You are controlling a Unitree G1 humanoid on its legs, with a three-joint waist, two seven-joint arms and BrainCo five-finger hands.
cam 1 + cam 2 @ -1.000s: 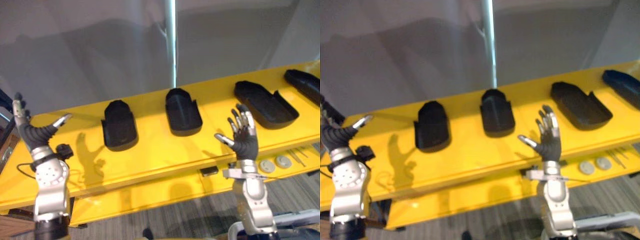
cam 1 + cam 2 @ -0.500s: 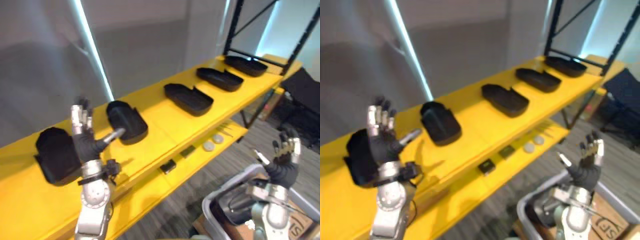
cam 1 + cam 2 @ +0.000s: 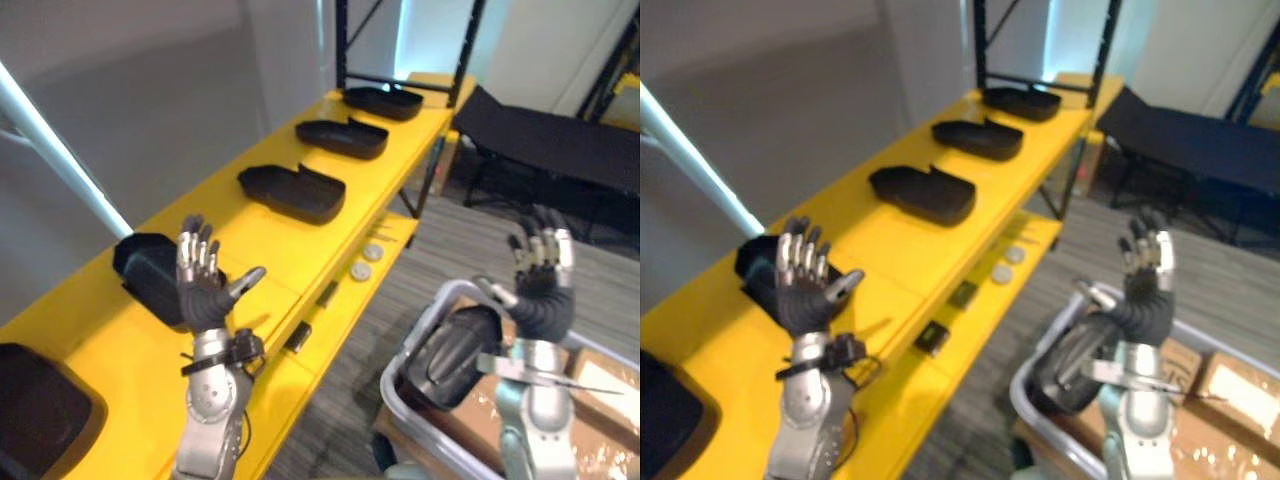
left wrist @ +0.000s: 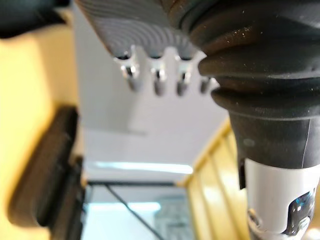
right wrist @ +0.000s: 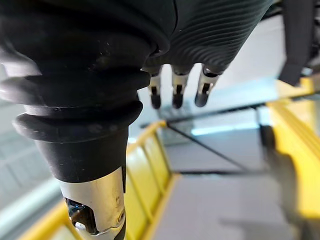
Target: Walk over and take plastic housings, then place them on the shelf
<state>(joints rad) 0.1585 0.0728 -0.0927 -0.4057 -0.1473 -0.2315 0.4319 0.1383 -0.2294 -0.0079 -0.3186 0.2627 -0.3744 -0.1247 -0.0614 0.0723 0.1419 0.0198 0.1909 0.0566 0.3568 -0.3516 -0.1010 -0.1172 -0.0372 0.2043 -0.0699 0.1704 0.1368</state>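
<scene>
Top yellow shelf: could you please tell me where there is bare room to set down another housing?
Bare yellow shelf shows between the second housing, behind the left hand, and the middle housing; also between the nearest housing and the second. The far end looks crowded: the fourth housing and last housing sit close together.
</scene>
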